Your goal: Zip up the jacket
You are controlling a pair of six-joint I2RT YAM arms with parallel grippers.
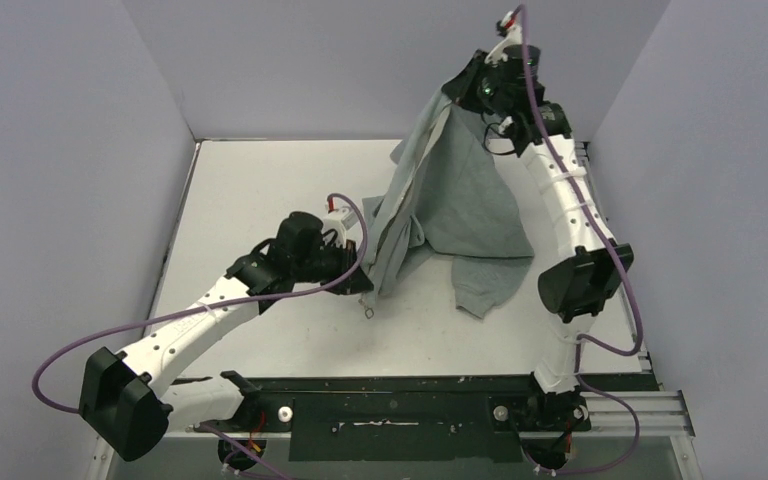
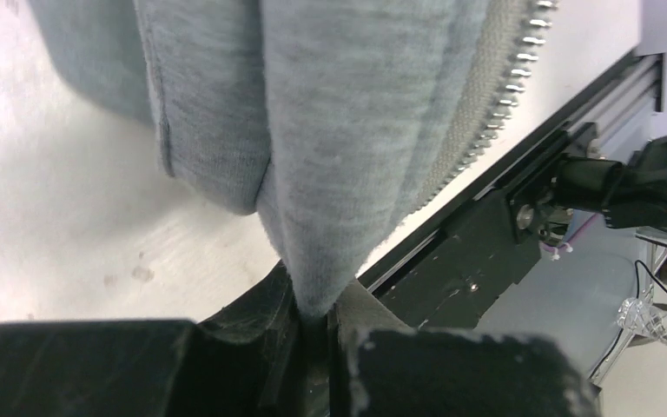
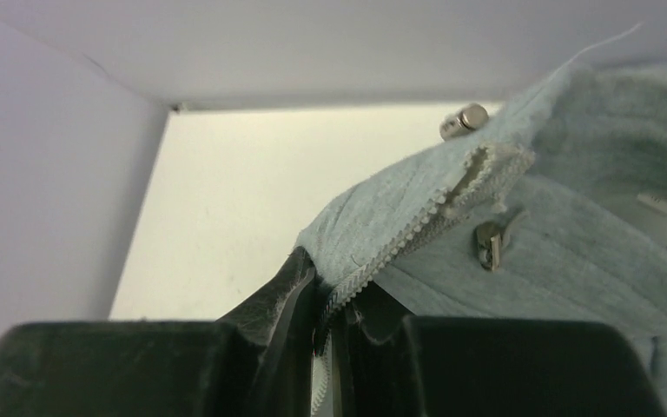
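Right, left hand (image 1: 358,268) sits low over the bench (image 1: 260,190), pressed tight on a fold of the jacket (image 1: 465,205), with zipper teeth (image 2: 486,130) just beside the grip. The jacket hangs tent-like between the hands, its lower part and a sleeve resting on the bench. Right hand (image 1: 472,88) is raised at the far side, pinching the top edge at the zipper tape. The slider (image 3: 488,245) is down by the left hand.
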